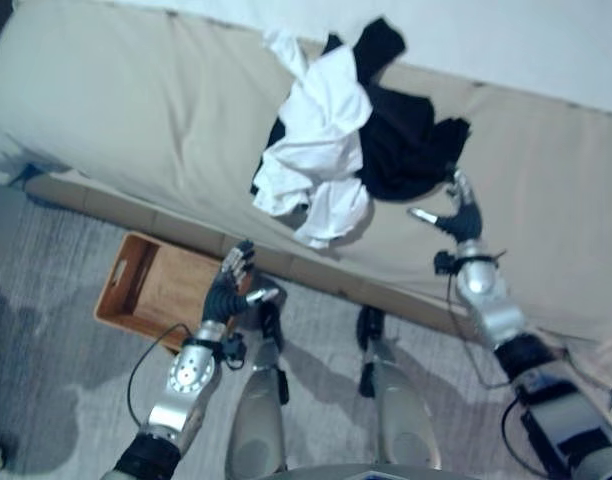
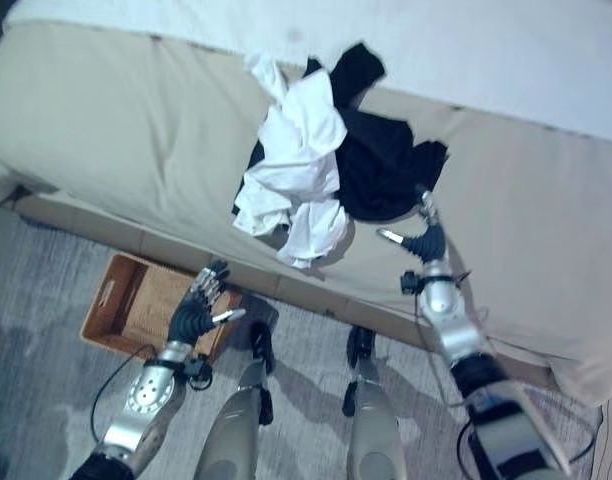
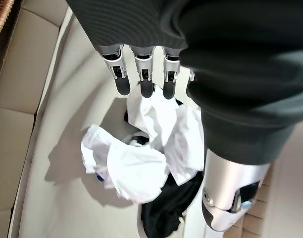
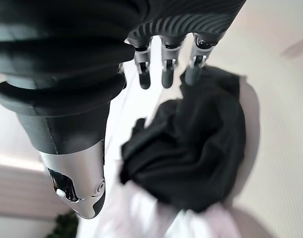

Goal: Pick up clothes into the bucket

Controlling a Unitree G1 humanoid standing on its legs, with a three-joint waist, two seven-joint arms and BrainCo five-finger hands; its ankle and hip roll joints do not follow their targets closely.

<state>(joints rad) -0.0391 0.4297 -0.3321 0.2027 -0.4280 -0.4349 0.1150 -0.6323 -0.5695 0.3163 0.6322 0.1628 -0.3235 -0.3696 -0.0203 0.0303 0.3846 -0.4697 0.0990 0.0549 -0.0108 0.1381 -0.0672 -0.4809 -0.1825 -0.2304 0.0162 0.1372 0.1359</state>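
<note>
Crumpled white cloth garment (image 1: 321,150) lies over black cloth garment (image 1: 406,145) on beige bed mattress (image 1: 136,110). R hand (image 1: 456,212) near black garment, fingers straight, holding nothing. L hand (image 1: 231,282) off mattress edge over brown woven rectangular basket (image 1: 136,290), fingers relaxed, empty.

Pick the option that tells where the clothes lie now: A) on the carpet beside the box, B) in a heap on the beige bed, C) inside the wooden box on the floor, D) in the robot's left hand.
B: the white garment and the black garment lie heaped on the bed, while the wooden box holds no clothes and both the left hand and the right hand are open and empty.
</note>
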